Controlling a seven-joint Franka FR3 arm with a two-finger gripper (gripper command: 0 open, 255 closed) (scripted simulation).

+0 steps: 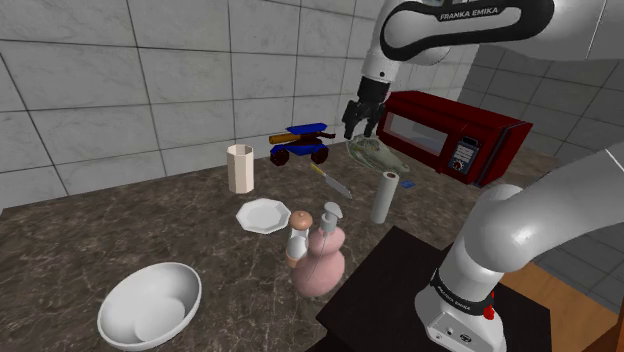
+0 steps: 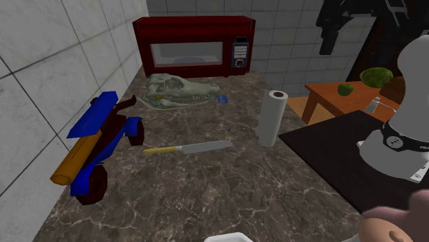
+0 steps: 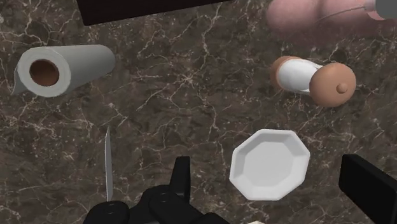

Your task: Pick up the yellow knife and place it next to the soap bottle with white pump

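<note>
Yellow-handled knife (image 2: pixel 189 148) is lying flat on the dark marble desk (image 2: pixel 206 199), between the blue toy cart (image 2: pixel 96 148) and the upright paper towel roll (image 2: pixel 273 117), well apart from the pink soap bottle (image 1: pixel 320 262), while I am holding my hand (image 1: pixel 359 130) high over the desk, fingers spread apart and gripping nothing.

Yellow-handled knife (image 2: pixel 189 148) flat on counter (image 2: pixel 206 196); pink white-pumped soap bottle (image 1: pixel 321 262) upright, well apart.
</note>
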